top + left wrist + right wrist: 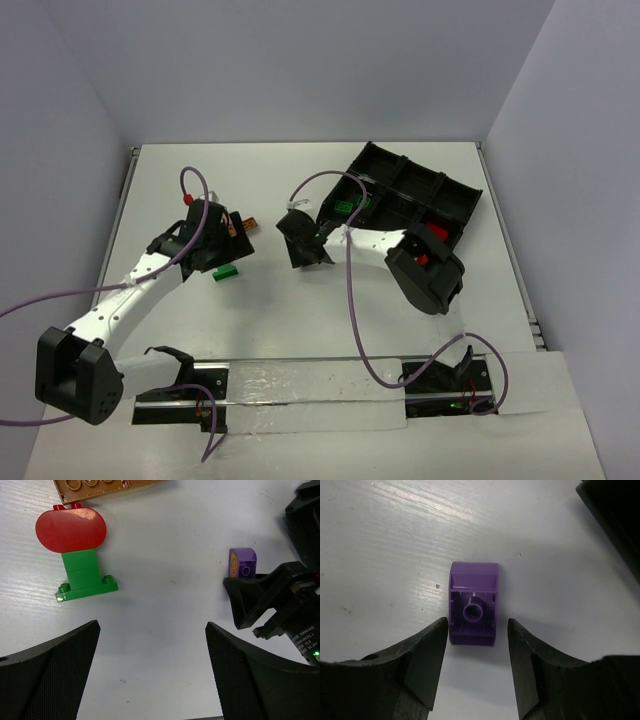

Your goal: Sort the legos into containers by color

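Straddles a purple lego [472, 605] with the right fingers [422, 655], one at each long side. Rests hollow side up on the white surface [395, 540], flat, in no compartment, near the left corner of the tray [445, 180] yet apart from it. Not clenched: leaves a sliver of surface showing at the right-hand finger in the wrist view; at the other side, cannot tell touching from just beside. Nothing lifted.

Spread wide on the left: left fingers [55, 670] released, grasping nothing, hanging above bare surface. Ahead of them, toward the left of that view, a red-green cluster [80, 572] lying on its side: round red piece stuck to stacked green ones. Just beyond its red end, at the picture's top edge, a brown plate [95, 486], cut off by the frame. To the right in the same view, the purple lego too, with the black right fingers beside it.

Inside the tray, in a compartment on its left side, a green lego [345, 207]. Other compartments too dark to read.
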Available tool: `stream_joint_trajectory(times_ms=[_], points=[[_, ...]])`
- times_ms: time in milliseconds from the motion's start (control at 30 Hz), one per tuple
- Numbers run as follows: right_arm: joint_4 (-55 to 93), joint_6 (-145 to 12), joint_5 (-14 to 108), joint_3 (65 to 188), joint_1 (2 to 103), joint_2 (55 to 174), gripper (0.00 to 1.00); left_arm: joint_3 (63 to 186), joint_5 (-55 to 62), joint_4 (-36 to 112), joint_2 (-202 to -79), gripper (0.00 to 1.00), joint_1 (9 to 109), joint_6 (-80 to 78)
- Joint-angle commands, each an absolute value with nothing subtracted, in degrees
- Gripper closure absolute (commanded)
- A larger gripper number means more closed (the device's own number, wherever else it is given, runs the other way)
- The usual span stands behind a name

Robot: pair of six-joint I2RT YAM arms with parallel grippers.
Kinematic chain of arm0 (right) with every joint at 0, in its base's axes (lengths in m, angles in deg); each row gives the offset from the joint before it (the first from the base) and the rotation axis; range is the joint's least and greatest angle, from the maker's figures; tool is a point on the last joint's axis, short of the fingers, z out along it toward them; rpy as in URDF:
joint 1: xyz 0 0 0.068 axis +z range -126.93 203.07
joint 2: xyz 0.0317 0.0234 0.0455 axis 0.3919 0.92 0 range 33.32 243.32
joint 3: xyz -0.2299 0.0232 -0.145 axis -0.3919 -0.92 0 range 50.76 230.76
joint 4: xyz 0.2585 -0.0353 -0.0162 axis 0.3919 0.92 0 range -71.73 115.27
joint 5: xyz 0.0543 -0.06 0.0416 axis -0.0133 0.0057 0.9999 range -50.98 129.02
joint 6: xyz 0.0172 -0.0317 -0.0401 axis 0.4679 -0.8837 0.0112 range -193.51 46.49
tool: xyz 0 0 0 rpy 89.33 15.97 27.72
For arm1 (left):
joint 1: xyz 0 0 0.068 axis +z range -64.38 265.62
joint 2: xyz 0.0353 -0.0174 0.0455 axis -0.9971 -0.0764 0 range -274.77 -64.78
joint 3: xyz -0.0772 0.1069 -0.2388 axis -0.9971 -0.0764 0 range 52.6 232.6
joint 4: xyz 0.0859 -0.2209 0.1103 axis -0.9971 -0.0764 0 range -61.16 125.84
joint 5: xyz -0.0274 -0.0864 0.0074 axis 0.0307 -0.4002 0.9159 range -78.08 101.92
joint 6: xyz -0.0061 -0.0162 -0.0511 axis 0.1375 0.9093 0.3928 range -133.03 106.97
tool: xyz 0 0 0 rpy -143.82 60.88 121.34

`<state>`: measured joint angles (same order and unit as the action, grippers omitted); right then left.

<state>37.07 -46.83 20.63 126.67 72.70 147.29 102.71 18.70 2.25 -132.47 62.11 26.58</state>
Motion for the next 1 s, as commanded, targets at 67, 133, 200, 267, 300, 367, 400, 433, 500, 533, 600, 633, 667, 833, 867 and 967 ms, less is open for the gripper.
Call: stream_joint_trajectory(times_ms=[67, 133, 200, 267, 300, 367, 400, 433, 500, 533, 600, 633, 667, 833, 867, 967], points=[[35.56, -48.51, 20.57, 131.73, 72.36, 148.77, 0.83, 104.28, 20.48, 2.99, -133.81, 0.06, 62.51, 25.25], [35.17, -48.38, 20.14, 131.15, 72.37, 146.84, 0.99, 105.05, 21.04, 2.37, -134.37, 0.06, 62.51, 24.69], [34.98, -48.45, 19.55, 130.19, 72.38, 144.32, 1.0, 105.33, 21.22, 2.1, -134.39, 0.06, 62.51, 24.43], [34.8, -48.82, 17.94, 127.83, 72.08, 140.66, 1.0, 105.55, 21.03, 1.89, -134.56, 0.06, 62.59, 24.61], [34.89, -48.9, 16.79, 126.99, 71.79, 137.34, 1.0, 105.79, 20.88, 1.73, -134.56, 0.06, 62.59, 24.77], [34.84, -48.56, 15.77, 124.42, 70.63, 133.3, 1.0, 106.06, 20.96, 1.56, -134.58, 0.06, 62.68, 25.05], [34.59, -47.91, 15.38, 121.13, 69.34, 130.26, 1.0, 106.26, 20.9, 1.56, -134.71, 0.06, 62.68, 25.24], [34.53, -47.59, 15.24, 119.4, 67.48, 126.85, 1.0, 106.59, 20.82, 1.5, -134.85, 0.06, 62.74, 25.35], [34.3, -46.63, 15.64, 115.48, 64.47, 122.18, 1.0, 107.21, 21.0, 1.32, -135.49, 0.06, 62.82, 25.38], [34.11, -46.27, 16.13, 114.23, 62.87, 120.25, 1.0, 107.51, 21.2, 1.16, -135.7, 0.06, 62.91, 25.38], [33.7, -45.67, 17.52, 110.34, 57.01, 116.13, 1.0, 108.64, 21.32, 1.08, -136.59, 0.06, 63.2, 25.25], [33.51, -45.52, 18.32, 108.81, 54.62, 114.02, 1.0, 109.14, 21.28, 1.02, -137.01, 0.06, 63.35, 25.2], [33.32, -45.66, 18.79, 107.68, 52.96, 112.46, 1.0, 109.57, 21.14, 0.97, -137.29, 0.06, 63.54, 25.2], [33.03, -45.91, 22.43, 106.33, 44.56, 112.16, 1.0, 111.76, 19.83, 1.03, -139.17, 0.06, 64.17, 25.75], [32.93, -45.91, 22.87, 106.68, 43.77, 113.38, 1.0, 111.95, 19.83, 1.03, -139.65, 0.06, 64.17, 25.99], [32.07, -45.91, 24.08, 107.54, 41.79, 115.32, 0.98, 113.16, 19.65, 0.59, -140.88, 0.06, 64.26, 26.34]])
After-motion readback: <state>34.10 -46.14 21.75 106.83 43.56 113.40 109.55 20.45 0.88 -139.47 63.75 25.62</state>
